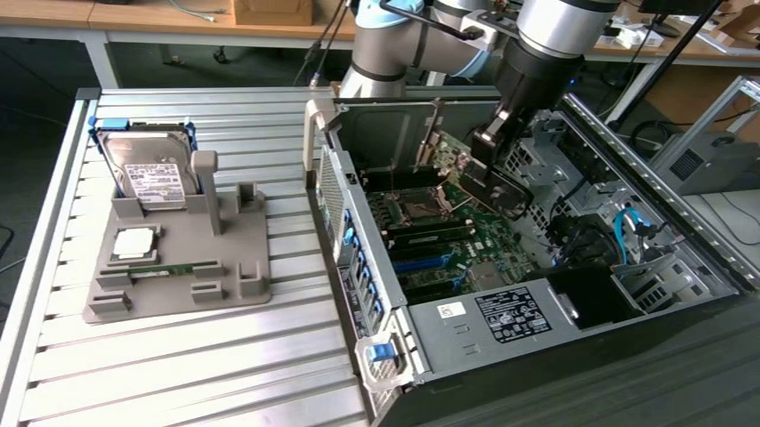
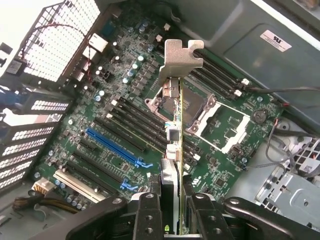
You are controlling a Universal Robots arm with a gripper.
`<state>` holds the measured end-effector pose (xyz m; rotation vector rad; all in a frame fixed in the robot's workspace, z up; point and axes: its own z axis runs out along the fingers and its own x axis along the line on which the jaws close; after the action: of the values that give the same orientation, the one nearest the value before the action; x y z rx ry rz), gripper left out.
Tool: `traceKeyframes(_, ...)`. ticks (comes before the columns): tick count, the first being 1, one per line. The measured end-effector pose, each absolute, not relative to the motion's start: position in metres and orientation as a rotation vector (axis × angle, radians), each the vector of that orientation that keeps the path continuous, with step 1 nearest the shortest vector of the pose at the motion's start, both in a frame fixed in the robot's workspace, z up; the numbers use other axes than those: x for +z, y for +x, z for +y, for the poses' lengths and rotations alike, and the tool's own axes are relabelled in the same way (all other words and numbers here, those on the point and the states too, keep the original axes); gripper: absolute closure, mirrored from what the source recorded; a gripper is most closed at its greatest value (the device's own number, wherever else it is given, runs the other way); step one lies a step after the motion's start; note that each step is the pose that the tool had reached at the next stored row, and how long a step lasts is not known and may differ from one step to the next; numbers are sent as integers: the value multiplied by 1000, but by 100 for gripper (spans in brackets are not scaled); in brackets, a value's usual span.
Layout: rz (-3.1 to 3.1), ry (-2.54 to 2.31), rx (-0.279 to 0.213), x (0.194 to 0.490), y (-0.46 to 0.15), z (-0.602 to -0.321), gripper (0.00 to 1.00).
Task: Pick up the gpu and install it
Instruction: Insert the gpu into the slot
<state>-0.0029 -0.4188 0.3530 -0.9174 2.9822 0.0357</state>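
Tool (image 2: pixel 174 201) pinches the gpu (image 2: pixel 173 132) by its board edge, above the motherboard (image 2: pixel 110 125). Judged light, stiff and fragile; hold edges, not components.

— What's around me here?
— A long pale wooden desk with white metal legs (image 1: pixel 142 16), with a brown cardboard box (image 1: pixel 273 11) on it.
— And underneath?
— A ribbed silver aluminium tabletop (image 1: pixel 178 374). Past its edge I see dark floor (image 1: pixel 36 107).
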Motion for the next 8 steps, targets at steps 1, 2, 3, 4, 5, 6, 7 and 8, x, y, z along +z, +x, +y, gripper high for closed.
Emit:
traceKeyframes(1, 2979, -929, 36, 353, -3, -419, 73)
traceKeyframes(2, 2976, -937, 36, 353, -3, -419, 73)
traceKeyframes(3, 2974, -945, 36, 353, -3, -419, 73)
traceKeyframes(4, 2972, -950, 36, 353, -3, -419, 73)
traceKeyframes(5, 2970, -956, 36, 353, -3, -419, 73)
traceKeyframes(6, 2969, -962, 36, 353, -3, -419, 73)
traceKeyframes(7, 2967, -968, 36, 353, -3, -419, 73)
traceKeyframes(8, 2965, -974, 36, 353, -3, -419, 73)
